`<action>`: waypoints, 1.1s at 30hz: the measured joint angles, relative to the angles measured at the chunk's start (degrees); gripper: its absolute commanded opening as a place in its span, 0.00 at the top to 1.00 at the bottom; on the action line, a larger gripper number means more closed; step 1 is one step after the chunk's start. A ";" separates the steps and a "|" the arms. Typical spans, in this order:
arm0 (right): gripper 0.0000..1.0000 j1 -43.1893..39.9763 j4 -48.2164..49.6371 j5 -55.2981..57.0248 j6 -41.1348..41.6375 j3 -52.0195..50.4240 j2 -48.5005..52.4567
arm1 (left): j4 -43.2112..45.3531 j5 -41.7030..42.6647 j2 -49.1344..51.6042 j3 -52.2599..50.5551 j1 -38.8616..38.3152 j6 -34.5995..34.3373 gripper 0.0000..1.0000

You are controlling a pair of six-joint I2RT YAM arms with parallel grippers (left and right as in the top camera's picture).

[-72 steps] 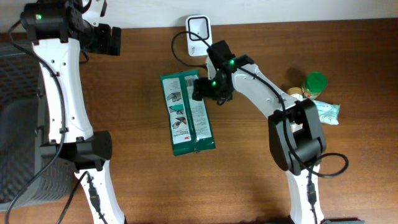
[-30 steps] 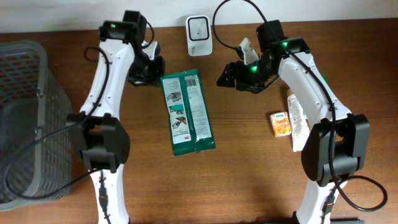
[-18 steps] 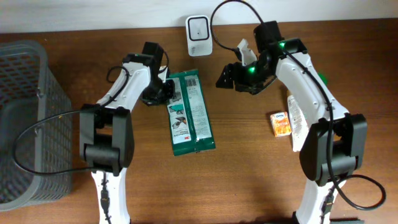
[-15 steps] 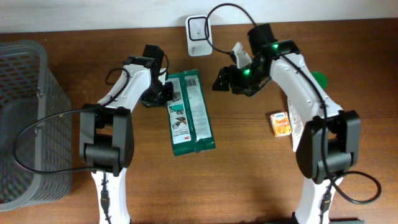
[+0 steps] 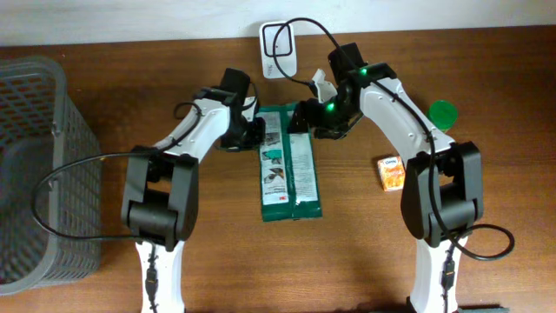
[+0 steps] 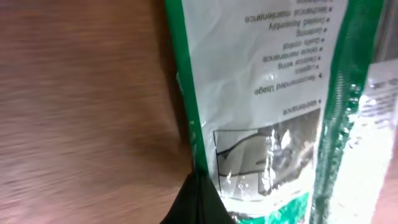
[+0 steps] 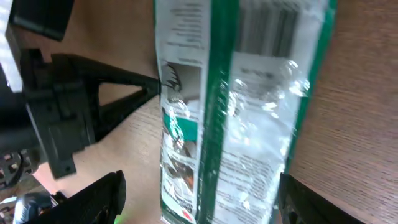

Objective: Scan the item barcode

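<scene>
While the green package [image 5: 291,174] lies flat on the counter [image 5: 486,87], lengthwise toward the far edge and about midway between the left and right edges, both arms bend in over its far end. The left pincer [image 5: 250,135] is clenched, with nothing between its fingers. In the left wrist view its dark tip [image 6: 198,202] meets the package's [image 6: 273,93] green left border, beside a boxed drawing and lines of small print.

The right pincer [image 5: 306,117] hangs over the far right part of the package with its jaws spread wide. In the right wrist view one finger [image 7: 93,199] stands off the package's [image 7: 249,112] left side with bare wood between, and the other sits at its right side; I cannot tell whether that one touches. A patch of thin dark bars shows at the package's far end, too blurred to read.

The white scanner [image 5: 278,36] stands at the far edge, just beyond the package, the right arm's own black cable looping near it. A grey basket [image 5: 35,104] fills the left edge. Toward the right edge sit a small orange carton [image 5: 392,172] and a green lid [image 5: 442,111], apart from each other.
</scene>
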 measured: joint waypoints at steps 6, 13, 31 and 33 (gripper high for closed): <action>0.32 -3.93 -1.97 0.00 -1.57 0.00 0.04 | -2.36 1.92 -0.92 2.73 0.48 1.31 1.00; 0.53 -5.73 -3.58 -1.66 -13.84 -5.49 0.04 | -1.20 7.91 -3.63 1.92 0.26 2.97 1.00; 0.53 -3.32 13.25 -8.46 -3.02 -20.13 -0.11 | 3.30 11.89 -0.04 -3.96 0.46 -4.02 1.00; 0.53 -3.04 13.62 -8.46 -1.55 -20.13 -0.13 | 3.23 12.81 0.11 -3.96 0.92 -4.59 1.00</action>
